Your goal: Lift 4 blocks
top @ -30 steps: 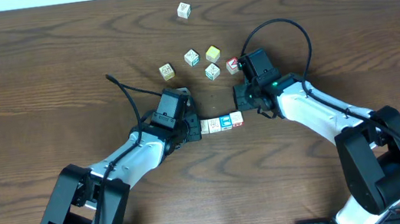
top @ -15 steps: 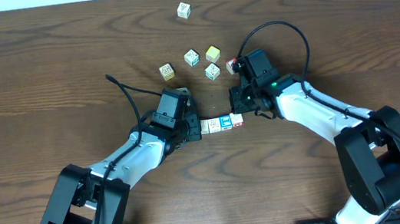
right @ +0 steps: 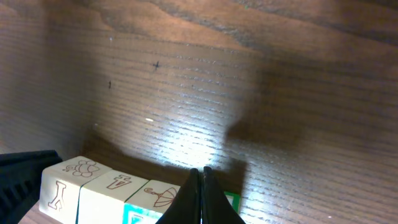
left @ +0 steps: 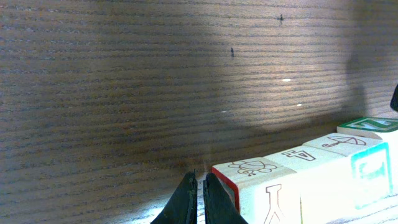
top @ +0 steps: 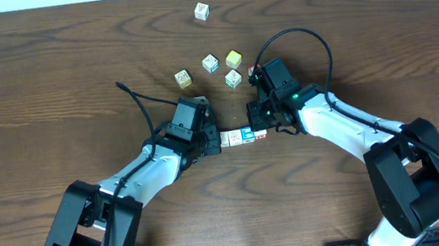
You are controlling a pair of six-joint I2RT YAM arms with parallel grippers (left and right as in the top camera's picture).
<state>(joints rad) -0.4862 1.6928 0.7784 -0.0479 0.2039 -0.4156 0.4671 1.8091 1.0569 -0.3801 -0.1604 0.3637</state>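
— Jaws first?
— Both pairs are pinched shut on nothing: left gripper (left: 199,186) and right gripper (right: 199,179) serve as closed prods
— The blocks?
— The four blocks (top: 242,135) lie in one touching row on the table (top: 44,78), green Z at the 3 o'clock end. The left tip sits at the 9 o'clock end
— What changed?
— The right gripper has slid from 1 o'clock of the row in to its 3 o'clock end, while the left stayed. I'd judge the squeeze nearly set, with the lift next
— Containers?
— None in view, only loose cubes at 12 o'clock, the yellow cube (top: 233,58) among them
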